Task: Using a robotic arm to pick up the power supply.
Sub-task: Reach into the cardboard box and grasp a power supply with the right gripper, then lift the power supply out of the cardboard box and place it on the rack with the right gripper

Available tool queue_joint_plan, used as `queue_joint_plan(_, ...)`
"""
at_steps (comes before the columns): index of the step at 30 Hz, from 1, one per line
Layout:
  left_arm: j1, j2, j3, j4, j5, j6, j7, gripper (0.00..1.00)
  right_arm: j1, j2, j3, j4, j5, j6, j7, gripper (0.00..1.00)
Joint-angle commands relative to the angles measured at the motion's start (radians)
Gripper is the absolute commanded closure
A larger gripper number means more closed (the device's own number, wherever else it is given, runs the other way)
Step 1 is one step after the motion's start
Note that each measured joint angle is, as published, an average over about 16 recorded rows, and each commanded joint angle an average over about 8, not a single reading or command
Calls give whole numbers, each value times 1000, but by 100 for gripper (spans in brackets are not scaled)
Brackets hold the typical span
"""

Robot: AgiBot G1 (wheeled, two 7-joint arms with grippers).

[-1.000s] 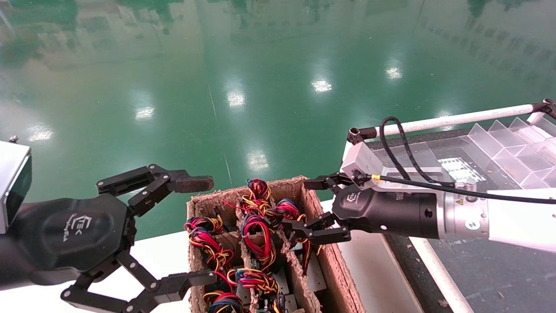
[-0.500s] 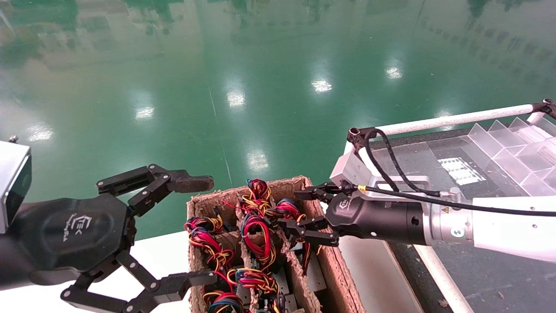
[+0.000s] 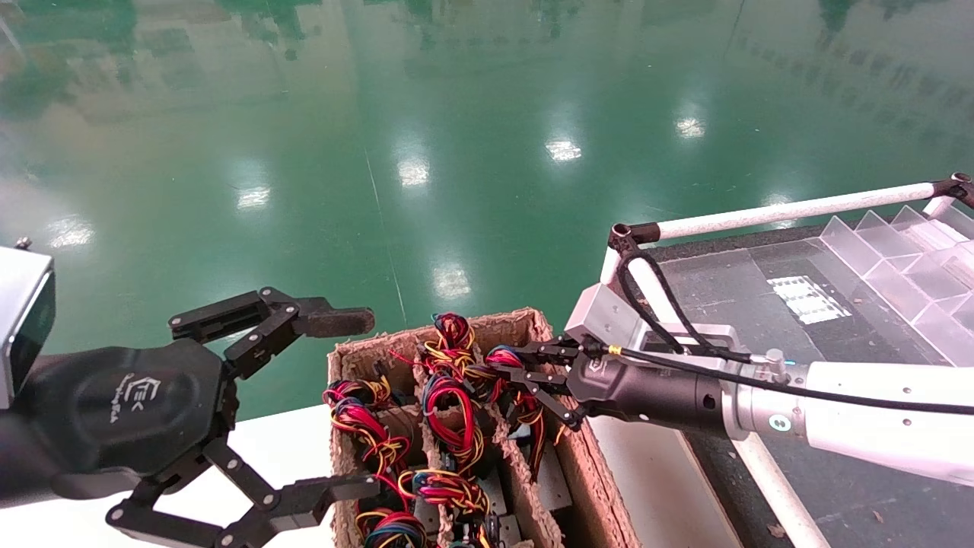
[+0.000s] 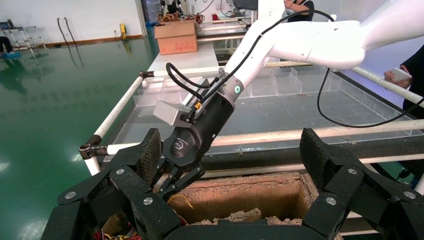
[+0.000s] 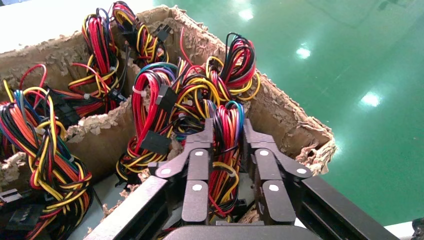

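Observation:
The power supply's red, yellow and black wire bundle [image 5: 226,150] stands up in the right-hand column of the torn cardboard box [image 3: 580,472], near its far corner. My right gripper [image 3: 508,363] reaches in over the box's right wall. Its fingers [image 5: 197,165] are on both sides of that bundle, and the right gripper [image 5: 227,127] is still closing on it. A bit of grey metal body [image 5: 246,184] shows beneath the wires. My left gripper [image 3: 358,403] hangs open to the left of the box, holding nothing. The left wrist view shows the left gripper [image 4: 232,157] wide apart, with the right gripper [image 4: 172,182] dipping into the box [image 4: 250,192].
Several other wire-bundled units [image 3: 449,411] fill the box's left and middle columns between ragged cardboard dividers [image 3: 502,457]. A dark work table with white rails [image 3: 791,207] and clear plastic partitions [image 3: 890,259] lies to the right. Glossy green floor [image 3: 456,152] stretches beyond.
My right gripper has moved left and down into the box, and its fingers are closing from wide open around the wire bundle. The left arm has not moved.

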Motion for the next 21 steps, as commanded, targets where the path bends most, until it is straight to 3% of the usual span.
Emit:
queue_joint_plan(1, 0, 0, 0, 0, 0, 0, 0, 0, -6, 2, -1, 15, -10, 12, 4, 100)
queue_joint_plan(11, 0, 0, 0, 0, 0, 0, 0, 0, -16, 13, 7, 41, -2, 22, 24, 100)
queue_joint_plan(21, 0, 0, 0, 0, 0, 0, 0, 0, -26, 77, 88, 105, 124, 11, 17, 100)
